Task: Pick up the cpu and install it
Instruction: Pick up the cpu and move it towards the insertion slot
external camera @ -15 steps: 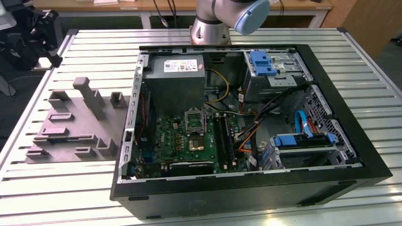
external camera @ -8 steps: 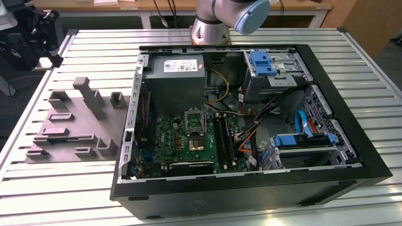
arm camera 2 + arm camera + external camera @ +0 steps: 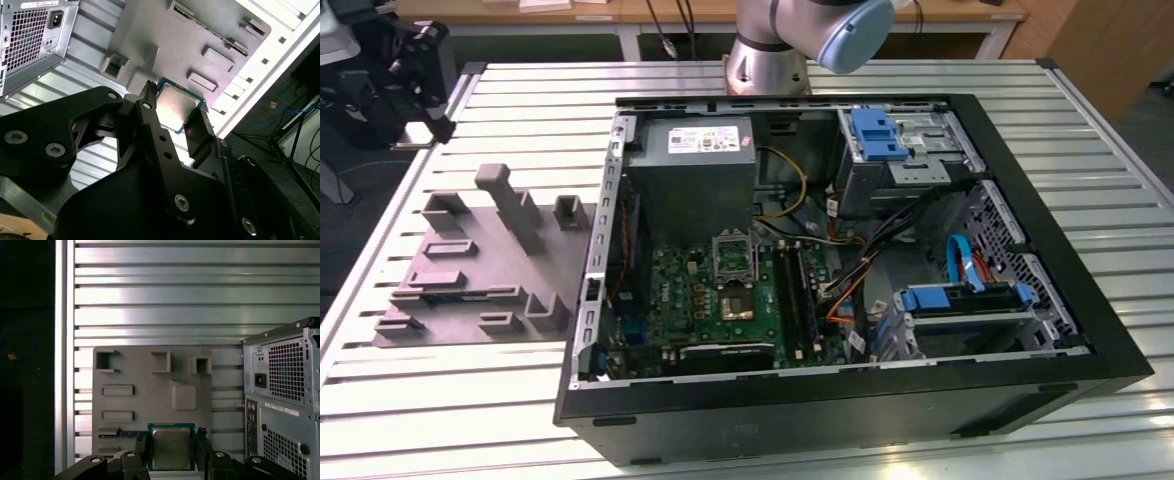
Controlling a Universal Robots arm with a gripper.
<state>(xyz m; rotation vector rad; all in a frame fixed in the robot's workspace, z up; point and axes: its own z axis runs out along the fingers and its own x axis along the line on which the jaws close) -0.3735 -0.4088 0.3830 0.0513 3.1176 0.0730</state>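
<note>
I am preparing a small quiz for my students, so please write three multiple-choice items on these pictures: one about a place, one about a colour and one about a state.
1. Where is the cpu?
A. in the socket
B. held in the gripper
C. flat on the table

2. What colour is the fixture tray?
A. grey
B. red
C. yellow

3. How is the computer case?
A. shut by a side panel
B. open, with the motherboard showing
C. wrapped in foil

Answers:
1 B: both wrist views show it clamped there, above the tray.
2 A: the tray is plain grey in every view.
3 B: the exterior view looks straight onto the boards and cables inside.
</note>
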